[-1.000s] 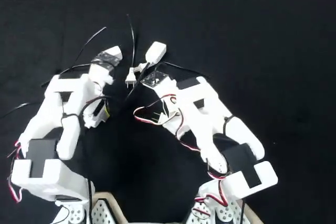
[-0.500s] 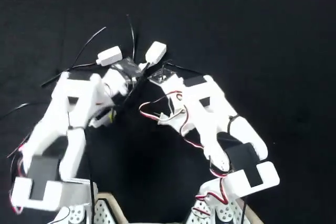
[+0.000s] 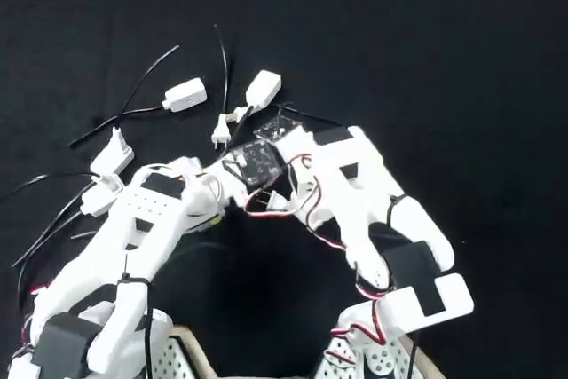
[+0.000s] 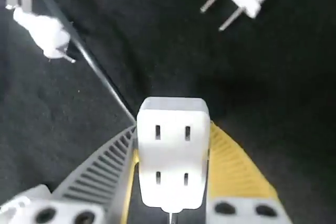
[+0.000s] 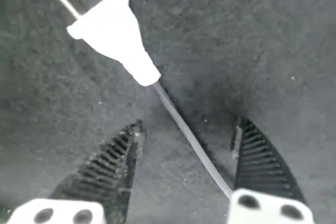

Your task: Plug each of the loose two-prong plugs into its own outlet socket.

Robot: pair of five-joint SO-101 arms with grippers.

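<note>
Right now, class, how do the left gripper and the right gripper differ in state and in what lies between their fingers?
The left gripper is shut on a white outlet socket; the right gripper is open and holds nothing. The left gripper's fingers press the socket's sides; between the right gripper's fingers the cable of a two-prong plug lies on the cloth, touching neither finger. Both grippers have ribbed fingers.

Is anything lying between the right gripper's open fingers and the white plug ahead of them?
Nothing visible blocks it. The plug lies on the black cloth just ahead of the right gripper, and only its own cable runs back between the fingers.
</note>
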